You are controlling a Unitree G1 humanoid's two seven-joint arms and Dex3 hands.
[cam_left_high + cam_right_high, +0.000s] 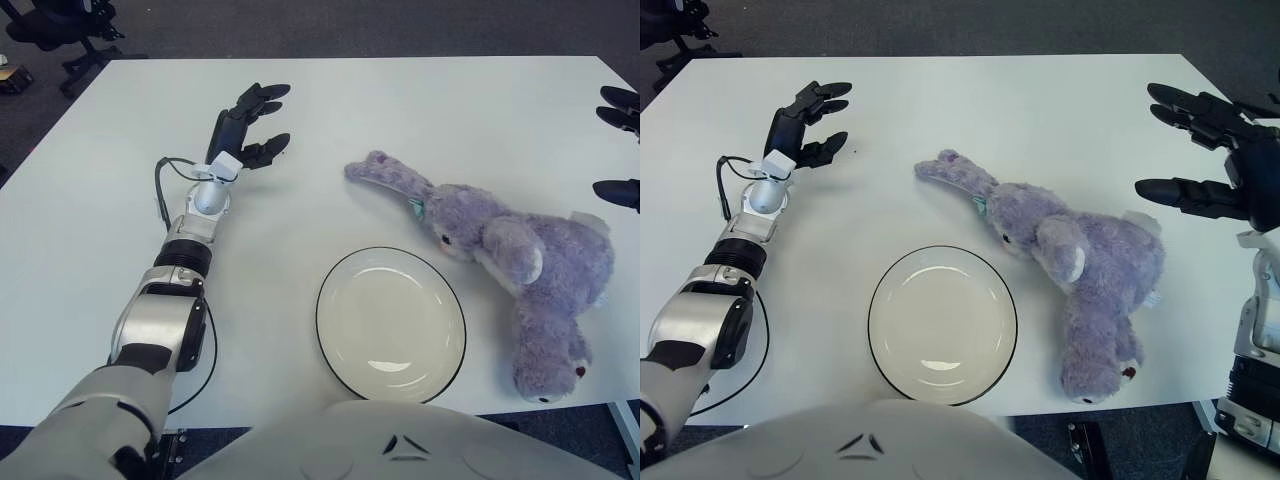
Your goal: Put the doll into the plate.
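purple plush doll (1065, 250) lies on the white worktop (970, 120) just right of the empty plate (942, 324), long axis slanting ear-up-left, nearer the right robot hand (1205, 150), fingers spread, than the open, empty left robot hand (248, 125).

Left hand (250, 125): three black segmented fingers (262, 93); behind them a white wrist block, a looping black cable (161, 190), and silver forearm segments with black rings. Right hand (1220, 150): black fingers likewise.

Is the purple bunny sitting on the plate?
No, the bunny lies on the table beside the empty plate, on its right.
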